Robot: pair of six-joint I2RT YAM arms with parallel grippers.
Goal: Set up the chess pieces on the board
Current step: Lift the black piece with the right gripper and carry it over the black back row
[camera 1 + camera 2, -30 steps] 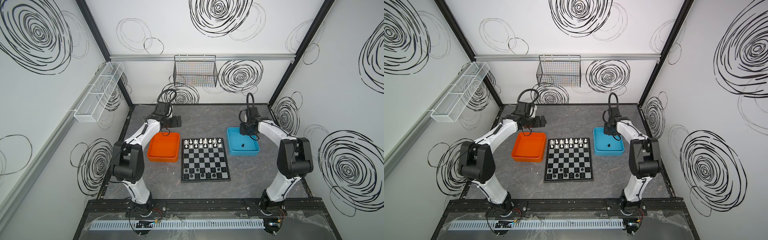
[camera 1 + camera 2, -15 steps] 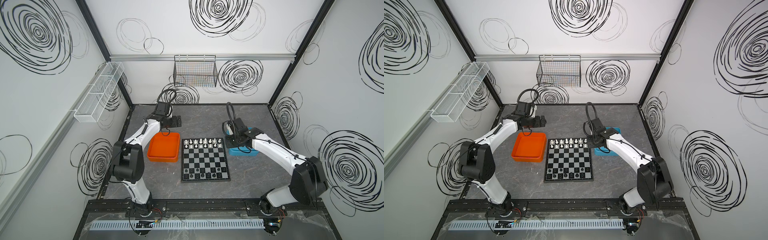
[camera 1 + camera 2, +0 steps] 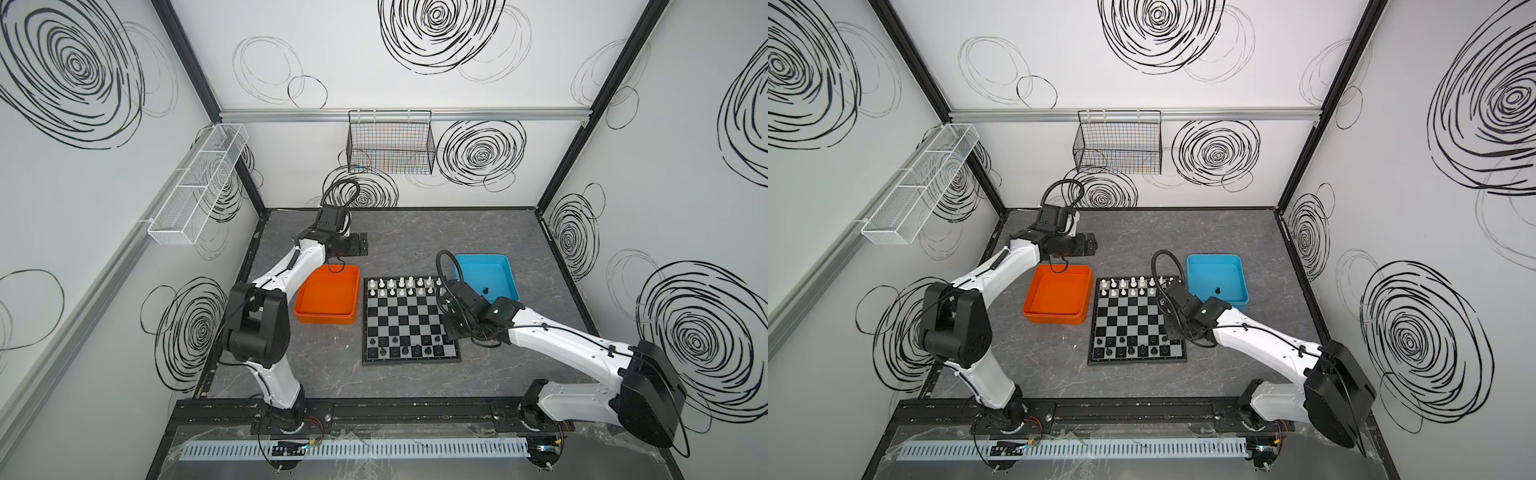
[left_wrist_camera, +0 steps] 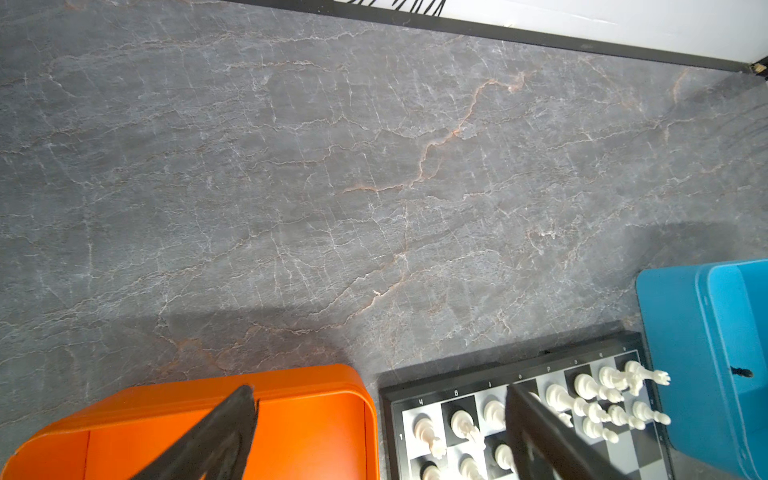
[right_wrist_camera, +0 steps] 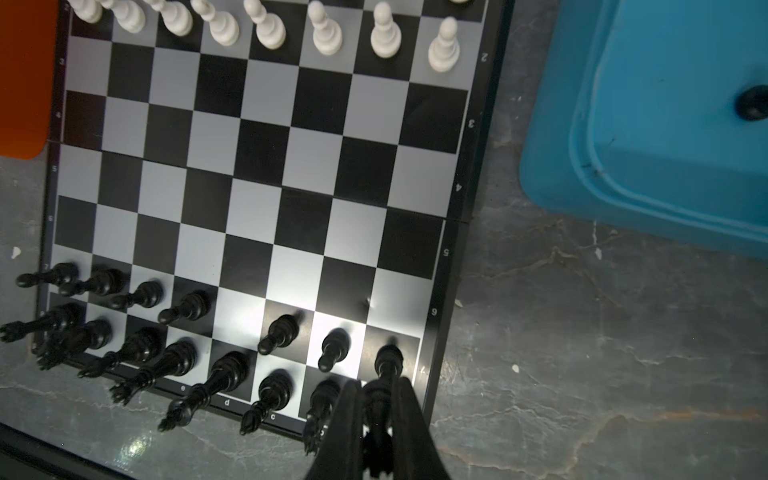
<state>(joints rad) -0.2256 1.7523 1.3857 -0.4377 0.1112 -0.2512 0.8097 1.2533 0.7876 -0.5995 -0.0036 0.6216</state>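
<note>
Placing a tiny black plastic chessman (image 5: 376, 415), clamped in the right gripper (image 5: 377, 383) (left gripper (image 4: 380, 390) gaping, empty), at a corner of the black-and-silver checked board (image 5: 266, 166), needing gentle lowering, then release.

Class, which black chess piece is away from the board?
The lone black piece in the blue tray; the other black pieces are all at the board.

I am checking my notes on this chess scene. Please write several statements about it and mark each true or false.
1. The blue plastic tray holds one black plastic chessman. True.
2. The orange plastic tray holds white chessmen. False: nothing lies in it.
3. The right arm's fingers are shut on a second black chessman at a corner of the black-and-silver chequered board. True.
4. The left arm's fingers are shut. False: they stand open.
</note>
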